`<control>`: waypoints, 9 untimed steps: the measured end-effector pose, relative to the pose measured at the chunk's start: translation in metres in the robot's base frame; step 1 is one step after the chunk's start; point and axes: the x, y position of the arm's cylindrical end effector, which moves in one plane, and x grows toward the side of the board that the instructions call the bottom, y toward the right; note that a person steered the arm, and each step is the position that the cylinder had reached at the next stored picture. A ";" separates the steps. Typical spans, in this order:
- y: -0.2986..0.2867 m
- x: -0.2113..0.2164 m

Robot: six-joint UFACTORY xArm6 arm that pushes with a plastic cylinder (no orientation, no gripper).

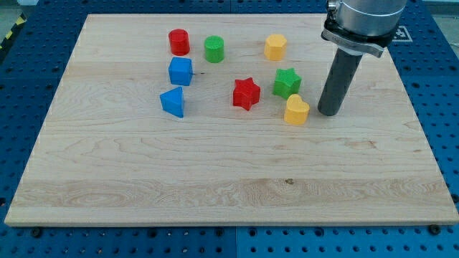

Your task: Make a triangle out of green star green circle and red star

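Note:
The green star (pixel 287 82) lies right of the board's middle, with the red star (pixel 246 94) close on its left, a small gap between them. The green circle (pixel 214 49), a short cylinder, stands farther up and to the left, near the view's top. My tip (pixel 329 112) rests on the board just right of the yellow heart (pixel 296 110) and below right of the green star. It touches no block that I can tell.
A red cylinder (pixel 179 41) stands left of the green circle. A blue cube (pixel 181 72) and a blue triangular block (pixel 173 102) lie below it. A yellow hexagon (pixel 275 46) lies near the top. The wooden board (pixel 215 179) sits on a blue perforated table.

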 end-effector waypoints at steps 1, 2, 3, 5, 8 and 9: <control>-0.016 -0.011; -0.038 -0.025; -0.058 -0.029; -0.067 -0.051; -0.079 -0.094; -0.082 -0.101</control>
